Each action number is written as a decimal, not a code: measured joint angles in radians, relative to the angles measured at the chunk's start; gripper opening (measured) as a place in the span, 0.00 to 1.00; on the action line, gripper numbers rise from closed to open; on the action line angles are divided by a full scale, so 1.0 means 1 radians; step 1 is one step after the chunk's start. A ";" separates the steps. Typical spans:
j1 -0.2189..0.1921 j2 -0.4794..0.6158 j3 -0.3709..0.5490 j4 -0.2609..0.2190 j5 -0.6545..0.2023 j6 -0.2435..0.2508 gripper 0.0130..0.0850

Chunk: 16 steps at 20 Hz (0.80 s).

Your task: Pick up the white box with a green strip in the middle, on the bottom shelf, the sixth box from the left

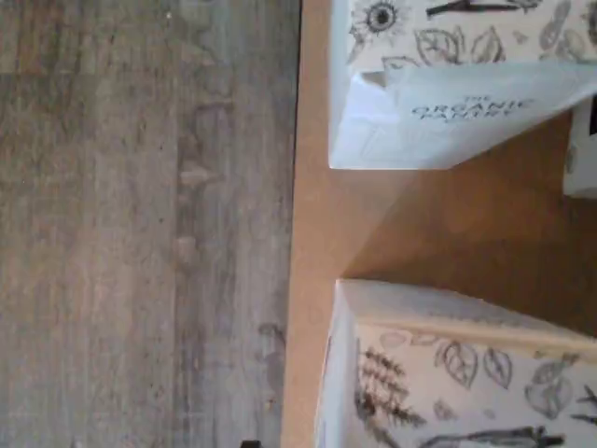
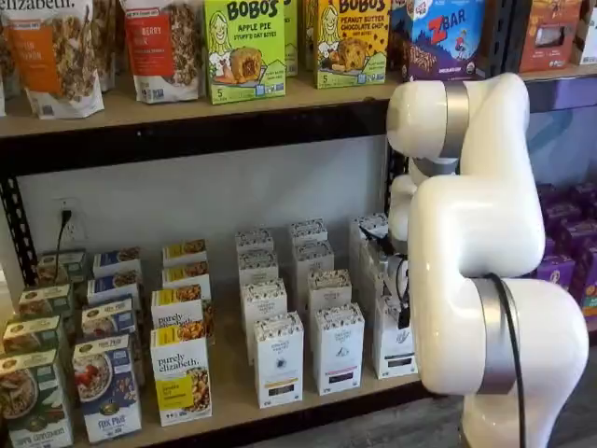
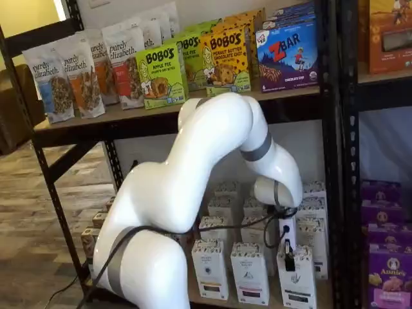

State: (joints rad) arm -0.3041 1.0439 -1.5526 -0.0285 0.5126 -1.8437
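Note:
The white box (image 3: 297, 283) stands at the front of the bottom shelf (image 3: 324, 295), rightmost of the three front white cartons. In a shelf view my arm hides part of the white box (image 2: 390, 347). My gripper (image 3: 289, 262) hangs over the box's patterned top. One black finger shows against its front and nothing is gripped, so I take the jaws as open. The wrist view shows the tan shelf (image 1: 317, 261) edge. Two white cartons with leaf drawings (image 1: 438, 103) (image 1: 448, 383) stand there with a gap between them. I cannot tell which is the target.
Two similar white cartons (image 2: 338, 347) (image 2: 278, 359) stand left of the target, with more rows behind. Yellow-and-white cartons (image 2: 180, 373) are further left. A black rack upright (image 3: 331, 161) rises just right of the target, with purple boxes (image 3: 389, 270) beyond it. Grey plank floor (image 1: 140, 233) lies below the shelf edge.

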 joint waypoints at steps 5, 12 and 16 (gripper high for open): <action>0.001 0.009 0.009 -0.004 -0.029 0.004 1.00; -0.001 0.018 0.019 0.009 -0.059 -0.009 1.00; 0.000 0.023 0.026 0.024 -0.085 -0.021 1.00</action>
State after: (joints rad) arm -0.3039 1.0665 -1.5261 -0.0050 0.4272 -1.8648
